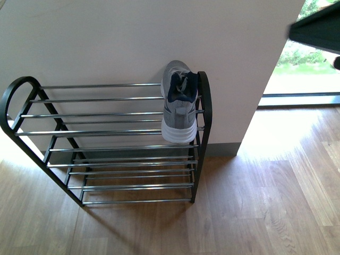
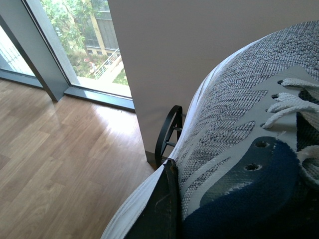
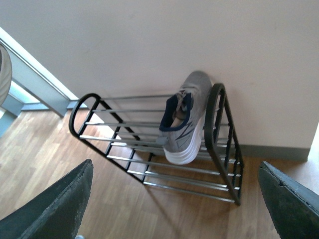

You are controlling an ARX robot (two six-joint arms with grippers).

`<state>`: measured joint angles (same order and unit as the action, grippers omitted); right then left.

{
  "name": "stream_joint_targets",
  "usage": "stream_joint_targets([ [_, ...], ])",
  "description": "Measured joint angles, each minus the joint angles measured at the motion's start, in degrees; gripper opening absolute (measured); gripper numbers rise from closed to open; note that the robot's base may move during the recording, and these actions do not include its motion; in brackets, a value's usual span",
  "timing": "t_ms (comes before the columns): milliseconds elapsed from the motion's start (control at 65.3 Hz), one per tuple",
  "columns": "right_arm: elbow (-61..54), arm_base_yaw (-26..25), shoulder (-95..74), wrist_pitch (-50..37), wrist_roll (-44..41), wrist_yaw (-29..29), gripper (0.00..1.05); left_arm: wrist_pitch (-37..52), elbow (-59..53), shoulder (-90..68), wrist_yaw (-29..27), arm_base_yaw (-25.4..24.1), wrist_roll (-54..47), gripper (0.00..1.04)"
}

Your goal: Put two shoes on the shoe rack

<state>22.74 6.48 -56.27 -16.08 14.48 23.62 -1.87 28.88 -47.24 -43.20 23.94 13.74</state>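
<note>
The shoe rack (image 1: 106, 133) stands against the white wall, black frame with chrome bars. One grey sneaker (image 1: 179, 103) rests on its top tier at the right end, toe to the wall; it also shows in the right wrist view (image 3: 185, 122). My left gripper is shut on a second grey sneaker (image 2: 239, 129), which fills the left wrist view; one dark finger (image 2: 160, 209) presses its side. The rack's end loop (image 2: 168, 130) shows beyond the sole's edge. My right gripper (image 3: 174, 209) is open and empty above the floor in front of the rack (image 3: 149, 149). No blue slides are in view.
Wooden floor (image 1: 255, 212) lies around the rack. A floor-to-ceiling window (image 1: 303, 69) is to the right of the wall, and its frame shows in the left wrist view (image 2: 45, 55). A dark part of an arm (image 1: 319, 26) shows at the top right of the front view.
</note>
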Motion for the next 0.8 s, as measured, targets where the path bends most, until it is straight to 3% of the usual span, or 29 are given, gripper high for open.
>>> stream_joint_targets([
  [15,-0.2,0.0,0.1,-1.0,-0.7,-1.1,0.95,0.0,0.0,0.0,0.0,0.0,0.0,0.02],
  [46,-3.3,2.0,0.2,-10.4,-5.2,-13.0,0.87,0.0,0.0,0.0,0.0,0.0,0.0,0.02],
  [77,-6.3,2.6,0.3,-17.2,-7.7,-20.8,0.80,0.0,0.0,0.0,0.1,0.0,0.0,0.02],
  [153,-10.0,2.3,1.8,-23.5,-11.0,-29.9,0.67,0.0,0.0,0.0,0.3,0.0,0.0,0.02],
  [184,-10.8,1.7,3.0,-24.0,-11.7,-31.0,0.62,0.0,0.0,0.0,0.2,0.0,0.0,0.02],
  [475,-16.4,-1.1,12.0,-21.1,-13.9,-28.6,0.13,0.0,0.0,0.0,0.1,0.0,0.0,0.02],
  [536,-17.2,-3.6,14.2,-19.9,-14.1,-24.7,0.02,-0.5,0.1,-0.1,0.3,-0.1,0.3,0.02],
  [628,-18.3,-6.1,17.0,-18.1,-14.3,-24.1,0.02,-8.2,3.8,-4.2,6.5,-2.6,3.6,0.02],
  [796,-19.7,-6.3,22.0,-14.7,-14.3,-23.6,0.02,-4.9,9.8,-18.7,19.5,-8.9,6.4,0.02],
])
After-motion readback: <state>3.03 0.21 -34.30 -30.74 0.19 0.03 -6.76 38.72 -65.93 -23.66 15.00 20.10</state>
